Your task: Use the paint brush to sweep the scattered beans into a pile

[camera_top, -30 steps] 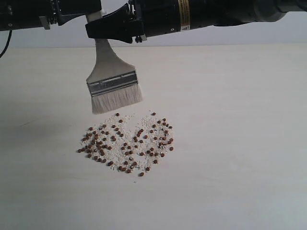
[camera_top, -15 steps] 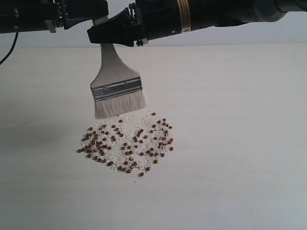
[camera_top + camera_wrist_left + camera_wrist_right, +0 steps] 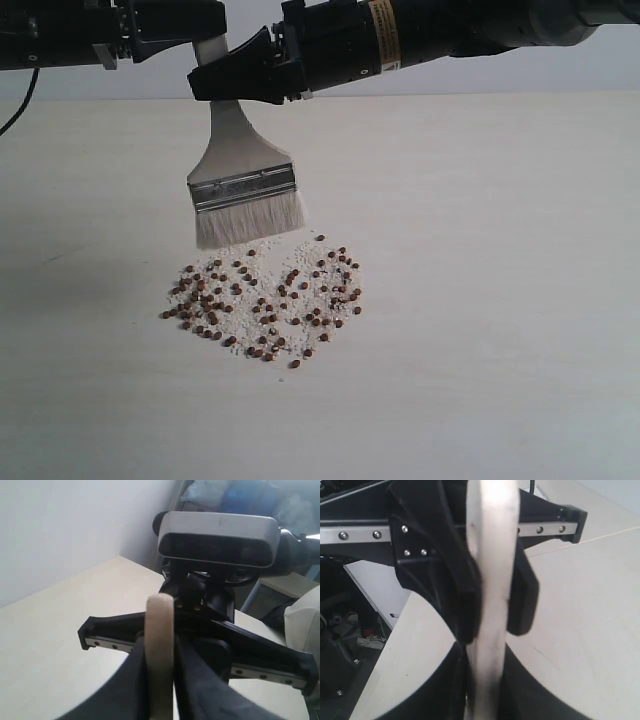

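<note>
The paint brush hangs upright above the table, its off-white bristles just over the far edge of the beans. The beans lie scattered in a loose patch mixed with white crumbs. My left gripper is shut on the top end of the wooden handle. My right gripper reaches across from the right and is shut on the handle just below it. In the left wrist view the handle sits pinched in the left gripper. In the right wrist view the handle runs through the right gripper.
The pale table stretches bare to the right of and in front of the bean patch. Both black arms cross the top of the exterior view. A grey wall stands behind the table's far edge.
The brush has shifted slightly right and lower, toward the beans. The right gripper's jaws have closed onto the handle. The left gripper kept its hold.
</note>
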Available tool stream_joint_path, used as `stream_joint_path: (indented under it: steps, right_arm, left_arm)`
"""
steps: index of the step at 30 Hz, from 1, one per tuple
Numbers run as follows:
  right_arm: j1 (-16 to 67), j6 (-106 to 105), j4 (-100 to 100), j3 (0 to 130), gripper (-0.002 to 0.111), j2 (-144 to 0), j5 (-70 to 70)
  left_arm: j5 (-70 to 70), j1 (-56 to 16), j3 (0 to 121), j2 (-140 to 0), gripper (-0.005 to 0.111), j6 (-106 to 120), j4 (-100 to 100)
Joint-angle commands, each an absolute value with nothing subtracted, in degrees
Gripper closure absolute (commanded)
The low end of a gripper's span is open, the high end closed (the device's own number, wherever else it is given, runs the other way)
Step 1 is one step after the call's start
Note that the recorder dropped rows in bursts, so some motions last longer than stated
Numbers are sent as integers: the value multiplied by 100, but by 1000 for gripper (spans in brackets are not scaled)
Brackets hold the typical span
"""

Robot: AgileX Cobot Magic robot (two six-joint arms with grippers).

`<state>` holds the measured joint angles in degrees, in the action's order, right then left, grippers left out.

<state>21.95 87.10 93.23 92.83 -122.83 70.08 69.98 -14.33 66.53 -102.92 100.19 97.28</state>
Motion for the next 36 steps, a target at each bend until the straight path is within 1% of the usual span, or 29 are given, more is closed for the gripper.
stream_joint_path:
  steps: [1, 6, 8, 10, 16, 17, 18, 21, 22, 24, 25, 28, 30, 36]
  right_arm:
    - [2198, 8710, 9057, 9309, 108, -12205, 6996]
    - [2198, 8710, 8942, 9309, 108, -12205, 6657]
    - [2198, 8710, 8942, 9309, 108, -12205, 6284]
    - [2198, 8710, 8942, 9309, 108, -12205, 5921]
    - [2186, 8710, 8968, 9309, 108, -12195, 4662]
    - [2186, 8710, 8965, 9309, 108, -12195, 4374]
    - [2186, 8710, 8982, 9309, 108, -12195, 4081]
    - [2186, 8710, 9017, 9309, 108, -12195, 3263]
    - [2172, 8710, 9082, 9309, 108, -12195, 3044]
    - [2133, 8710, 9232, 9309, 108, -12173, 2733]
    - [2119, 8710, 9353, 9309, 108, -12137, 2611]
    - [2119, 9321, 9995, 9309, 108, -11992, 2293]
    - [2119, 9776, 9995, 9274, 108, -11835, 2193]
    - [2119, 9860, 9995, 8924, 108, -11106, 1599]
  left_arm:
    - [6996, -1455, 6677, -10286, 73, 9995, 9765]
    - [6996, -1455, 6677, -10286, 33, 10067, 9775]
    - [6996, -1455, 6677, -10286, 22, 10179, 9851]
    - [6996, -1442, 6677, -10273, 19, 10218, 9961]
    - [6929, -1265, 6677, -10164, 20, 10418, 9909]
    - [6857, -1225, 6677, -10141, 23, 10407, 9905]
    - [6772, -1166, 6677, -10128, 29, 10368, 9876]
    - [6426, -966, 6677, -10109, 57, 10114, 9849]
    - [6309, -897, 6677, -10109, 68, 9983, 9832]
    - [5850, -760, 6663, -10109, 102, 9533, 9739]
    - [5707, -704, 6662, -10109, 106, 9399, 9652]
    - [5377, -539, 6651, -10094, 107, 9000, 9105]
    - [5099, -515, 6554, -10032, 107, 8881, 8969]
    - [3567, -515, 5726, -9451, 107, 8883, 9160]
